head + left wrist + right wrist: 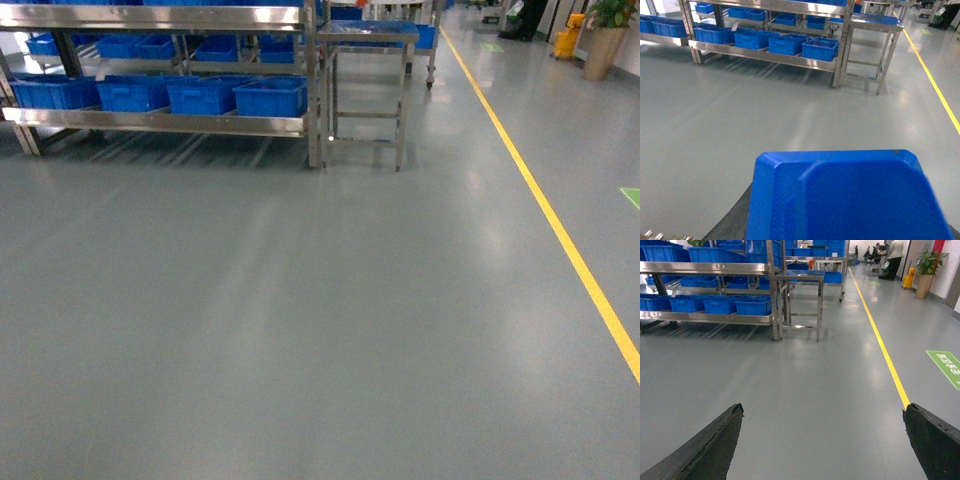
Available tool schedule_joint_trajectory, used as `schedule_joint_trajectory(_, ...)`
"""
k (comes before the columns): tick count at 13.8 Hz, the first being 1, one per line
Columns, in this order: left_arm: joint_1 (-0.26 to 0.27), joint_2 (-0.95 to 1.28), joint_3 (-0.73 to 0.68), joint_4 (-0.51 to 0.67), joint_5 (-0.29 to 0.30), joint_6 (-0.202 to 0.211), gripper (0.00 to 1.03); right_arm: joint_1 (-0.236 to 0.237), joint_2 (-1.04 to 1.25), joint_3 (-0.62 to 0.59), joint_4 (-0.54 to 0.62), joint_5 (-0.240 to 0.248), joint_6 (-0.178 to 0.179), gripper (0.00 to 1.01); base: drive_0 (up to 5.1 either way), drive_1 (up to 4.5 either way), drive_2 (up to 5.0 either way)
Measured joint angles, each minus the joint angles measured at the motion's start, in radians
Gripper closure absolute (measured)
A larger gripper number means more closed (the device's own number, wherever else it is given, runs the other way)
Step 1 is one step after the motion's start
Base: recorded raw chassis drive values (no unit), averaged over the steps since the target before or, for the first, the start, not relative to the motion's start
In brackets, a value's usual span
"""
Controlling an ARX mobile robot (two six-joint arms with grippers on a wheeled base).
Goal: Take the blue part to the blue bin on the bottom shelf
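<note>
The blue part, a flat plastic piece with chamfered corners, fills the lower half of the left wrist view, and my left gripper is shut on it. A dark finger shows on each side of the part. Far ahead, several blue bins stand in a row on the bottom shelf of a steel rack; the rightmost blue bin is nearest the rack's end post. The same row of blue bins shows in the left wrist view. My right gripper is open over bare floor. Neither gripper shows in the head view.
A square steel table stands right of the rack. A wide stretch of grey floor lies between me and the rack. A yellow line runs along the right. A potted plant and a yellow bucket stand far right.
</note>
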Motion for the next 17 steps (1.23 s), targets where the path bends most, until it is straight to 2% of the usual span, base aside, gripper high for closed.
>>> schedule_joint_trajectory(17, 0.000, 0.001, 0.000, -0.004, 0.000, 0.000, 0.60, 0.000, 0.000, 0.000, -0.001, 0.000, 0.000, 0.03, 0.0, 4.01, -4.0)
